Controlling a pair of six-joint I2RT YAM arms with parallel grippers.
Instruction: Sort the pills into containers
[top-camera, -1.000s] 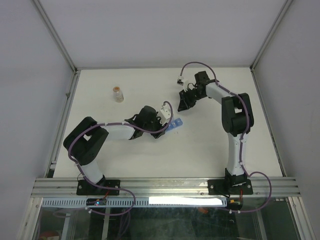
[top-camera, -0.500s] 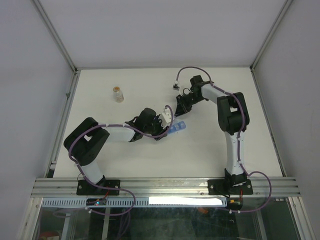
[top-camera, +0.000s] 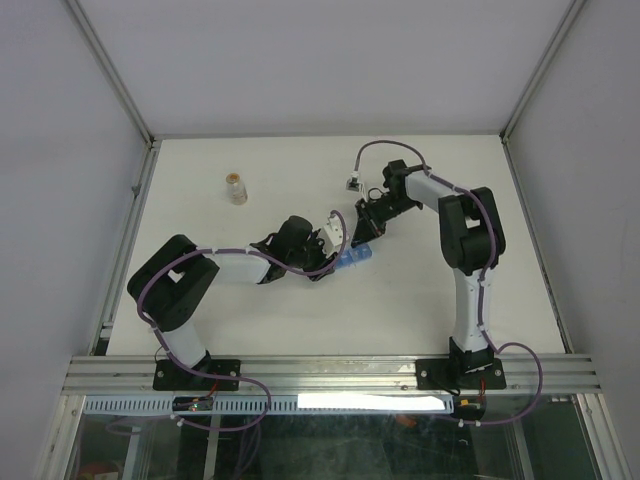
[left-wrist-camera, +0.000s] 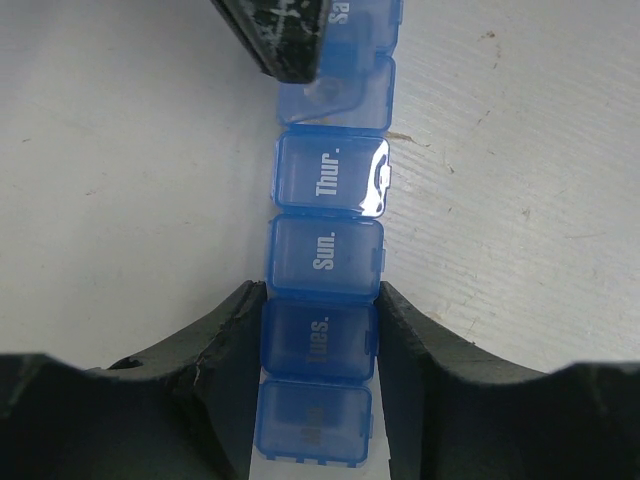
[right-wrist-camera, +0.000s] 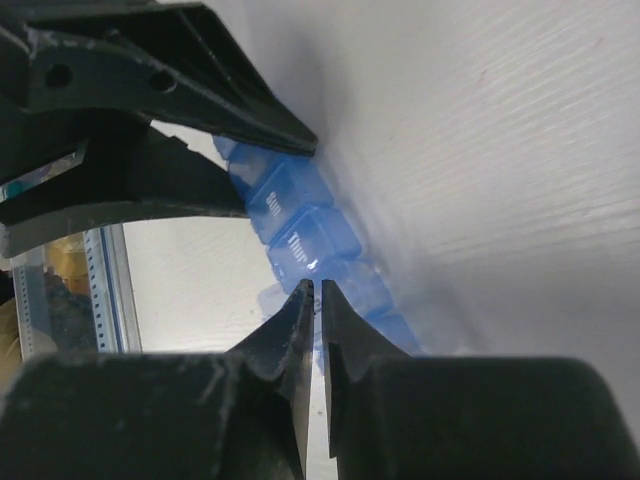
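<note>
Fingers, left gripper (left-wrist-camera: 318, 297): clamped across containers (left-wrist-camera: 325, 245), clear of table (top-camera: 290, 170) edges. Fingers, right gripper (right-wrist-camera: 315, 292): pressed together, tips at containers.

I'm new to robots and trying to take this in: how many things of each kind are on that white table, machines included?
White-and-black robot arms: 2 (left, right)
Translucent blue plastic strip of lidded compartments: 1
Small clear bottle with orange-tan contents: 1
Total: 4
</note>
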